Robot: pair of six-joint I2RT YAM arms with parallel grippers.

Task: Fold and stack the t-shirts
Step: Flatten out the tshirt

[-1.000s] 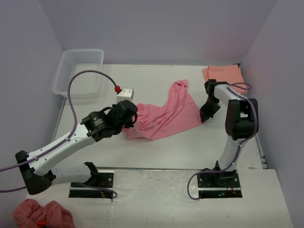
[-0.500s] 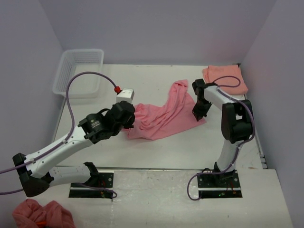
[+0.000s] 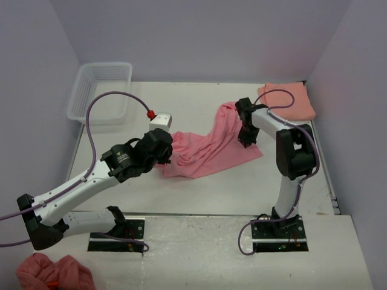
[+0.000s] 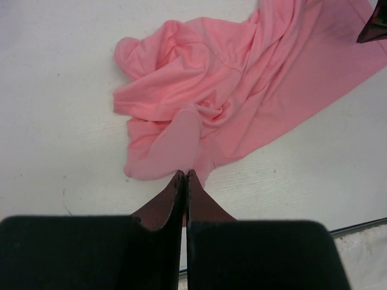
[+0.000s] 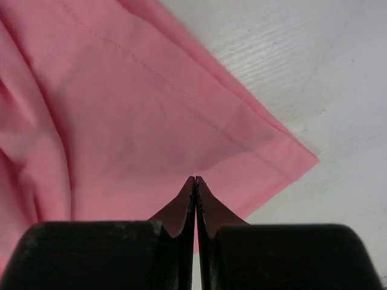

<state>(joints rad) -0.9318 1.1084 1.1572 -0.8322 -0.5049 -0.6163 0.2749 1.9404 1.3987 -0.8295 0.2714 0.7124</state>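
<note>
Have left claw (image 4: 183, 176) and right claw (image 5: 195, 179) each clench the rose-pink t-shirt (image 3: 205, 151) at its edges; draw them apart evenly and low to flatten it.

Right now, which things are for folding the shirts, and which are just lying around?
For the job:
rose-pink t-shirt, crumpled mid-table
salmon-orange t-shirt, folded flat at the far right corner

Just lying about:
white basket, far left corner
crumpled pink cloth, off the table at the near left; cannot tell what it is
</note>
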